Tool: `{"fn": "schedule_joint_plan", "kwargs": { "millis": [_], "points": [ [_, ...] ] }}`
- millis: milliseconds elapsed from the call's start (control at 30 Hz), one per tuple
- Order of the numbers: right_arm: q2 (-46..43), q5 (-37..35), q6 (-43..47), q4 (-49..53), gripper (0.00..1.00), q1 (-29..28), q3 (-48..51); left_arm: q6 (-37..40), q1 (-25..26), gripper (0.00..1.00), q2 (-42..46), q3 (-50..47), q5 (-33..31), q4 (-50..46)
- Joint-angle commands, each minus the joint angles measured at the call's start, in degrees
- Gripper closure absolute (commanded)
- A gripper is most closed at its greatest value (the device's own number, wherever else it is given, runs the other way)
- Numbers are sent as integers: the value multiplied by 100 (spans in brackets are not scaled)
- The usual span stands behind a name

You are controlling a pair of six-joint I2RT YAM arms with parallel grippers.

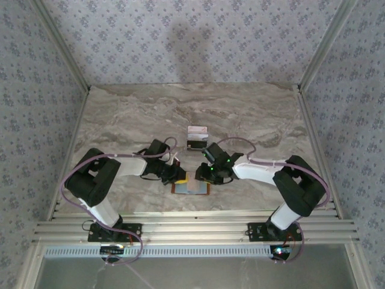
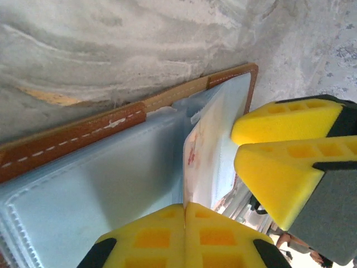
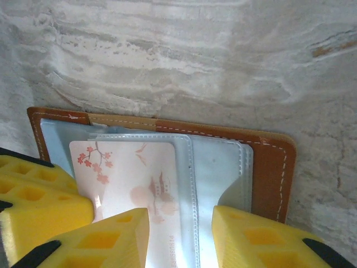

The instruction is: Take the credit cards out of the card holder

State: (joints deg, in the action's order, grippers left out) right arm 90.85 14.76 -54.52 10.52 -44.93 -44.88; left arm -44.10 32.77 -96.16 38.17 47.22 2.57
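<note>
The orange-brown card holder (image 1: 191, 189) lies open on the marble table between both grippers, its pale blue-grey sleeves (image 3: 215, 167) facing up. A whitish-pink credit card (image 3: 134, 178) with red blossom print sticks partly out of a sleeve. My left gripper (image 2: 185, 209) is shut on that card's edge (image 2: 205, 151), which stands tilted up from the lining. My right gripper (image 3: 181, 240) is open just over the sleeves, one finger over the card and one over the sleeve's right part. In the top view the left gripper (image 1: 177, 176) and right gripper (image 1: 206, 174) nearly touch.
Behind the card holder stands a small rack or box with whitish-pink, grey (image 1: 198, 130) and black parts. The right gripper's yellow fingers (image 2: 284, 120) crowd the left wrist view. Metal rails (image 1: 192, 229) run along the table's near edge.
</note>
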Motion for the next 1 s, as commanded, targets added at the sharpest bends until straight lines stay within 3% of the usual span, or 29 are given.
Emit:
{"fn": "schedule_joint_plan", "kwargs": {
  "millis": [0,267,433,567,967],
  "points": [
    [-39,435,-138,-507,63,122,273,-43,-50,100,87,-116,228,314],
    [83,694,-276,-1080,64,195,563,-244,-131,100,123,-274,487,787],
    [-55,556,-280,-962,65,197,611,-254,-160,100,100,-286,503,796],
    [-395,94,-93,-304,66,143,454,-83,-158,100,15,-206,382,492],
    [-118,440,-32,-461,65,-45,130,-37,-149,100,-114,-140,369,446]
  ]
}}
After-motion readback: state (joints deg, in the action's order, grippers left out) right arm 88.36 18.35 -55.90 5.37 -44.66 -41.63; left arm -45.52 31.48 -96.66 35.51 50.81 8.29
